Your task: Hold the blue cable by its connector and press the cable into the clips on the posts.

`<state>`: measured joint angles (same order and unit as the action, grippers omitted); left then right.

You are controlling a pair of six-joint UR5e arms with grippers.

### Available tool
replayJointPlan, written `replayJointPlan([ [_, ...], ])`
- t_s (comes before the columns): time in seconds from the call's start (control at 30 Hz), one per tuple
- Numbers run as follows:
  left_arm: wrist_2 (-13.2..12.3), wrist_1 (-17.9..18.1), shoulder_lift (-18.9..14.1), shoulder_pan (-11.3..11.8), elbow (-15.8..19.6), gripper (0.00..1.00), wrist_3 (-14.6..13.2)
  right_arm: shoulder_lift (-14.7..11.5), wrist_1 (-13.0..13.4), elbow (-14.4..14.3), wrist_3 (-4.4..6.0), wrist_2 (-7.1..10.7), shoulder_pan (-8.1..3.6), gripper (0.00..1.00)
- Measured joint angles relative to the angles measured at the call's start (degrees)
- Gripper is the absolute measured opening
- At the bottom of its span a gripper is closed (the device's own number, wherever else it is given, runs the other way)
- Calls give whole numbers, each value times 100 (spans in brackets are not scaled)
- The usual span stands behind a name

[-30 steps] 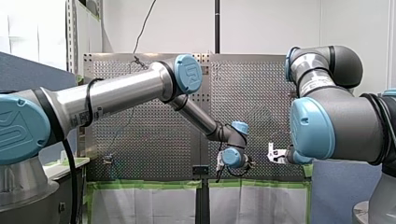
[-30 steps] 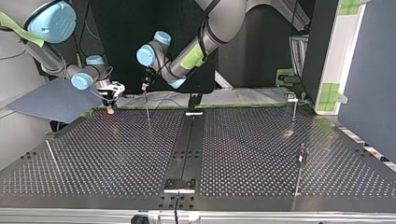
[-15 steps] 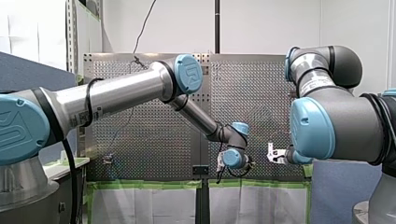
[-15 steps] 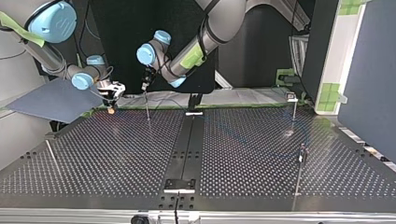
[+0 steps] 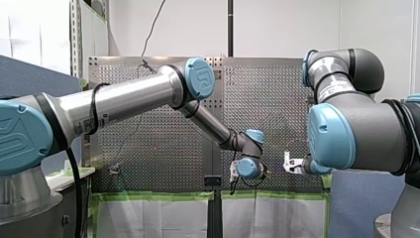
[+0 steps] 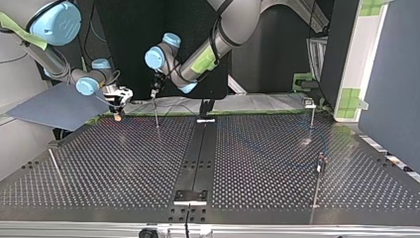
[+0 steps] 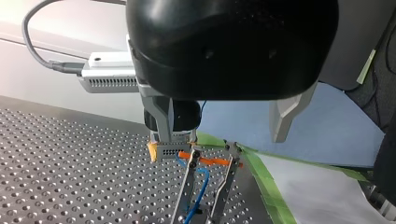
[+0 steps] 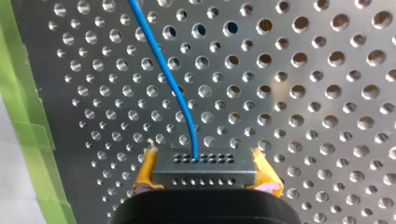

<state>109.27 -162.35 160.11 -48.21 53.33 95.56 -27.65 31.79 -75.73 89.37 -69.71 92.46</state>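
**Front:** L gripper (image 5: 231, 183) and R gripper (image 5: 288, 163) low at table (image 5: 163, 144) edge nearest arms, close together. No visible shift vs 1 s ago; both arms static.

**Top:** L gripper just over post (image 6: 156, 115); R gripper beside it, apart. Unchanged.

**L wrist:** L fingers (image 7: 282, 116) spread, nothing between. Connector (image 7: 170, 150) just beside clip (image 7: 210, 161); cable (image 7: 198, 186) loops down between clip's two legs.

**R wrist:** yellow pads (image 8: 264, 175) clamped on connector; cable runs off over table.

**Meaning:** prob. pause to line up; cable not yet clearly seated.
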Motion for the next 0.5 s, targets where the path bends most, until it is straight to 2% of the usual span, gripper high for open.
replayJointPlan([
  [0.5,54,2,0,17,63,100,-5,0,-15,0,-5,9,5,0],
])
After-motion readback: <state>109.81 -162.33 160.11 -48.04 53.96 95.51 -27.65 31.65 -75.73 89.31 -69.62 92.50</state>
